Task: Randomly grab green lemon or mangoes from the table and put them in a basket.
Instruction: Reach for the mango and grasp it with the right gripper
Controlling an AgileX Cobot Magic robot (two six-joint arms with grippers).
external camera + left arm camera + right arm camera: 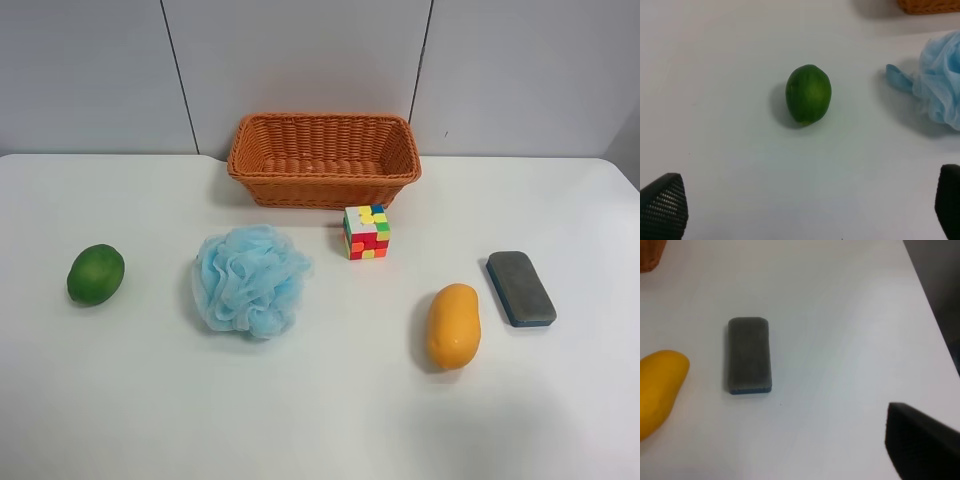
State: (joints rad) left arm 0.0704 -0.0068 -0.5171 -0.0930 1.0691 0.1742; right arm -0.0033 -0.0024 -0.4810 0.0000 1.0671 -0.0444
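Green lemon (808, 94) lies on the table (715, 75), clear of the left gripper (805, 207), jaws wide apart; mango (454, 325) lies near the eraser (521, 287); right gripper (920, 442) shows one finger only, but its jaws are open.

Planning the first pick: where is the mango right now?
The mango lies on the table at the exterior high view's right, just left of the grey eraser.

A plain white table (320, 430) spreads out under the left gripper (805, 212), evenly lit from above with only soft shadows. Well ahead of that gripper, past the table's far edge, stands a pale grey wall (300, 60) of flat panels split by thin dark seams.
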